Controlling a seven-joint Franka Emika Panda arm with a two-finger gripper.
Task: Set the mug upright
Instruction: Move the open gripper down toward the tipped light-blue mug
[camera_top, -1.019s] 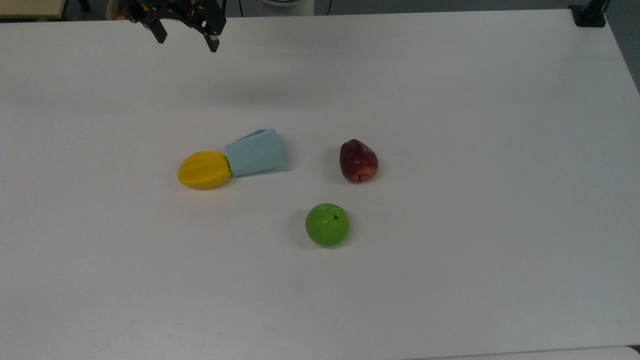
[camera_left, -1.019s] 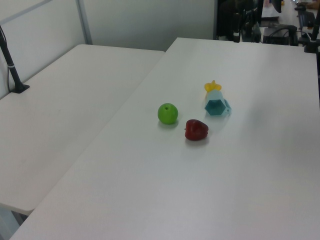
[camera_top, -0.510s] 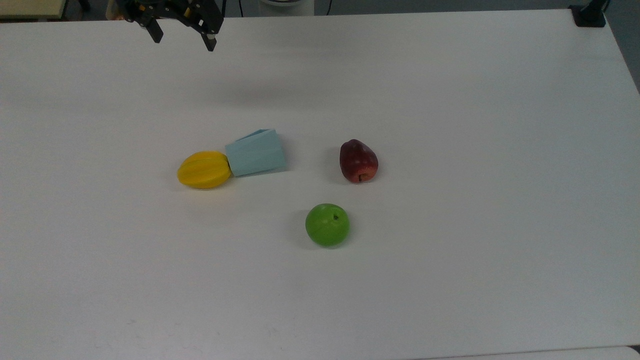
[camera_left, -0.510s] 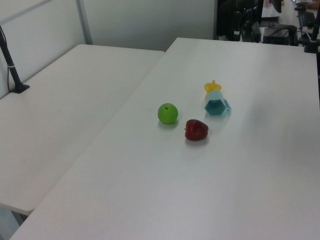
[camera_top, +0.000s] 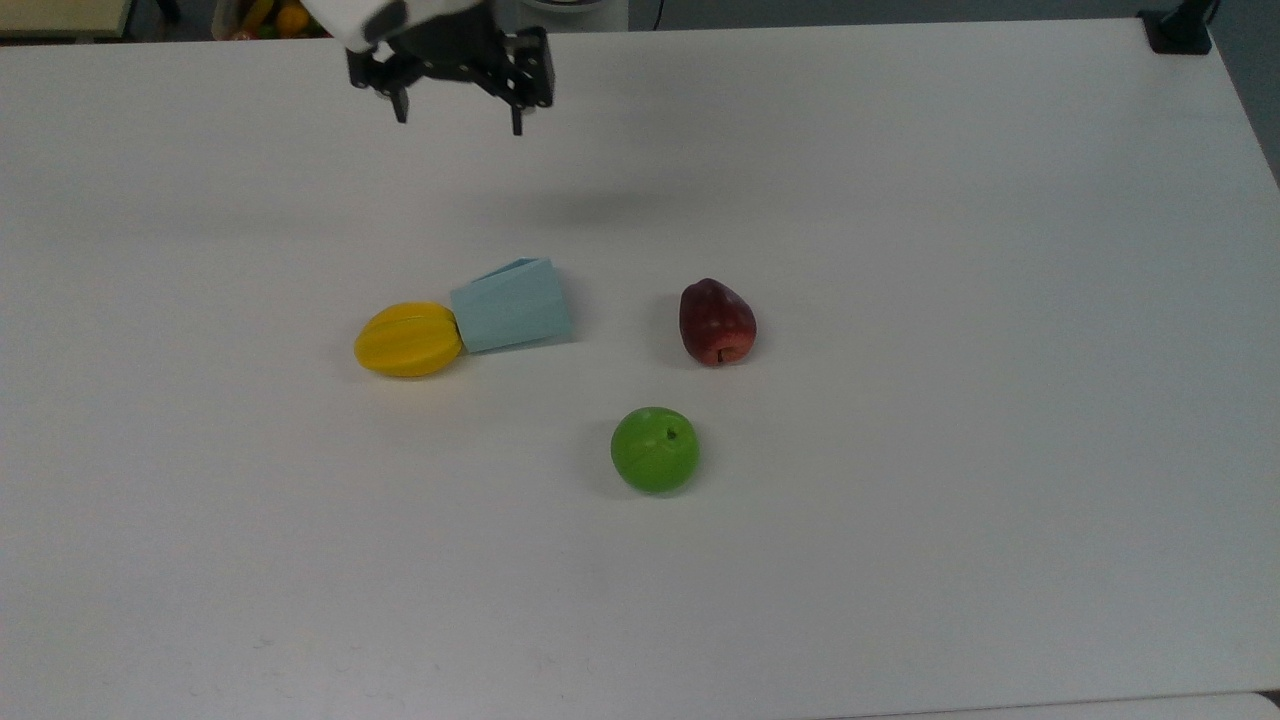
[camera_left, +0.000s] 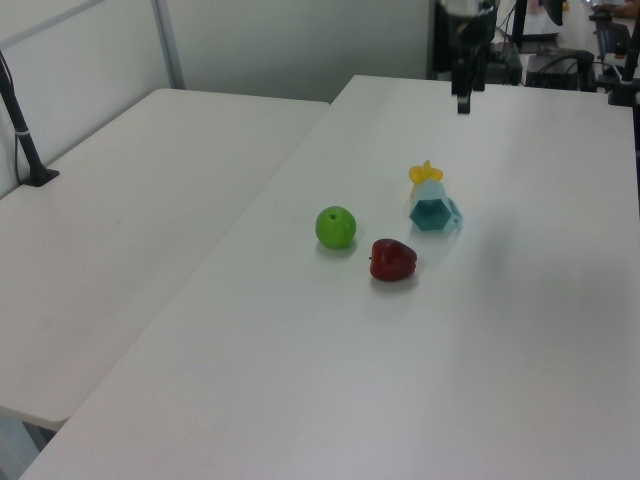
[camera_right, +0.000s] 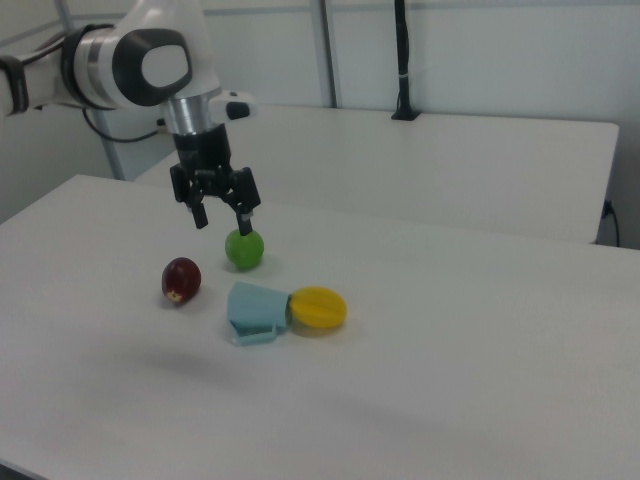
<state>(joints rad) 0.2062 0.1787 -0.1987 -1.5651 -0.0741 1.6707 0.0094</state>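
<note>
Mug (camera_top: 512, 305): pale blue, lying on its side on the white table (camera_top: 900, 550), narrow base touching a yellow ridged fruit (camera_top: 408, 339) on the top view's left. Red fruit (camera_top: 716, 321) and green apple (camera_top: 655, 449): near the mug, apart from it. Gripper (camera_top: 458, 112): above the table's far edge, fingers spread wide, holding nothing.

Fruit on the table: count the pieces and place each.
3. The yellow fruit touches the mug on the top view's left; the red fruit lies right of the mug; the green apple sits nearest the camera.
</note>
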